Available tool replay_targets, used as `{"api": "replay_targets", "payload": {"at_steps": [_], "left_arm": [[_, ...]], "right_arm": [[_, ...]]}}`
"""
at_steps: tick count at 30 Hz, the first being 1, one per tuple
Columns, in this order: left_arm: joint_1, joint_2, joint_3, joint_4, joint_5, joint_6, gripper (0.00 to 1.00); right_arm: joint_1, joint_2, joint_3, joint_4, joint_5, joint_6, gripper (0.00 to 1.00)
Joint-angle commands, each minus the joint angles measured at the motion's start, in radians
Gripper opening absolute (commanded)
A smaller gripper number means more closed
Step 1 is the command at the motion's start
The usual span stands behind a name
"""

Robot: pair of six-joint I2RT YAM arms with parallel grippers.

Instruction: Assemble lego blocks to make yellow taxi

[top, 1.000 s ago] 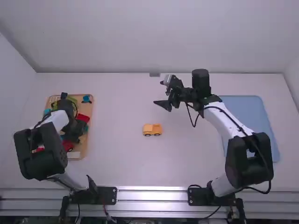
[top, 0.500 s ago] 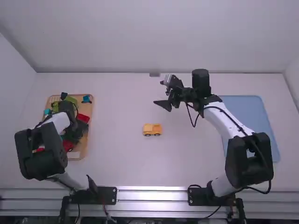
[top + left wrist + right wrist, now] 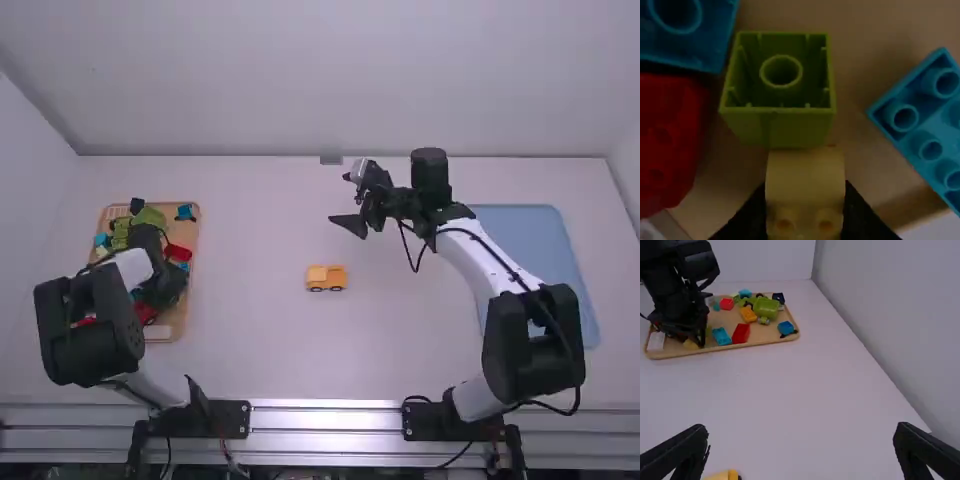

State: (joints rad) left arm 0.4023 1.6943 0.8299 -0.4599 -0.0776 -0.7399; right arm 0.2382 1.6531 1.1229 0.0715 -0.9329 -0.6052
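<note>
Left arm (image 3: 130, 268) has shifted slightly toward its base over the tray (image 3: 182, 322), baring more of the green blocks (image 3: 150, 215); right arm (image 3: 480, 255) and truck (image 3: 326, 278) keep their places. For the task, the shift is best read as part of the pick of a yellow block (image 3: 805, 175) for the taxi; the truck presumably serves as its wheeled base.

Truck: on the table (image 3: 260, 360), between the two arms and well apart from the tray; upright on its wheels, nothing stacked on it. Long axis runs side to side, across the arms' outward reach, with one flank and its wheels toward the bases. Which end is the front cannot be told.

Yellow block: at the left gripper (image 3: 805, 200), low among the tray's pieces, beside an open-sided green block (image 3: 777, 120); whether the two touch is unclear. Two round studs show on it. Its long axis cannot be told.

Left jaws: closed against both sides of the yellow block. Right gripper (image 3: 802, 429): jaws wide apart, with nothing between them. Next, in all likelihood: a straight lift clear of the neighbouring blocks, which might snag, then a carry to the truck.
</note>
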Motion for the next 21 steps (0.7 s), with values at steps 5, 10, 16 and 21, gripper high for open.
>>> {"api": "replay_targets", "payload": {"at_steps": [5, 10, 16, 21], "left_arm": [[-0.006, -0.003, 0.193, -0.193, 0.072, 0.015, 0.02], [-0.061, -0.040, 0.278, -0.269, 0.103, 0.016, 0.02], [-0.222, -0.116, 0.278, -0.215, 0.090, 0.087, 0.02], [-0.403, -0.137, 0.278, -0.085, 0.157, 0.296, 0.24]], "right_arm": [[-0.011, 0.006, 0.009, 0.027, -0.013, 0.006, 0.99], [-0.017, -0.007, 0.009, 0.064, -0.022, 0.005, 0.99], [-0.022, -0.039, 0.009, 0.084, -0.099, 0.093, 0.99], [-0.066, -0.093, 0.009, 0.044, -0.123, 0.185, 0.99]]}}
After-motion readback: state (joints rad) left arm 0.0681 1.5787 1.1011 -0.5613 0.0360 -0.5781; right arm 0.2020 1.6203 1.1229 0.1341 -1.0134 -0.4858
